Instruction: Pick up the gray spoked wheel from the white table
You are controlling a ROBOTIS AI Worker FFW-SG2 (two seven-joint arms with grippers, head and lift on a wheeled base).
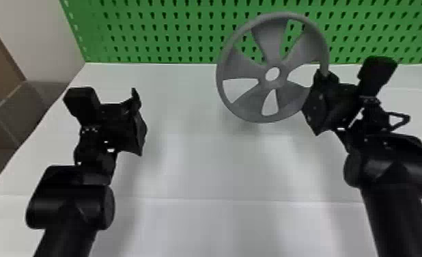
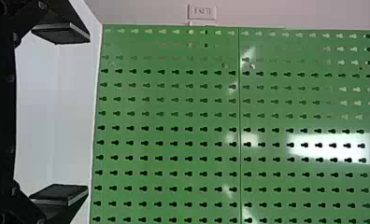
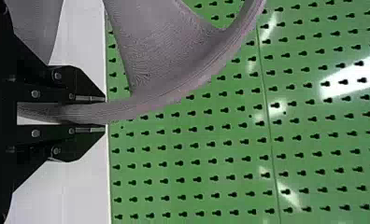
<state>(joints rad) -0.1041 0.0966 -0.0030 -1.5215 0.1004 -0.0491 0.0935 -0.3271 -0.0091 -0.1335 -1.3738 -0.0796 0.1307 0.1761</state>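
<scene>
Wheel (image 1: 271,84) clamped only at its right rim (image 1: 324,58) by your right gripper (image 3: 103,113) may twist loose if you jerk it.

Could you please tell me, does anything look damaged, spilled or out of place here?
No, nothing stands out. The gray spoked wheel shows no visible crack or break; the right black two-fingered claw grips its rim at one side, over the white table, where no spill shows.

Gray wheel (image 1: 271,41), white table (image 1: 186,164), green pegboard (image 1: 166,30) dotted with dark holes
</scene>
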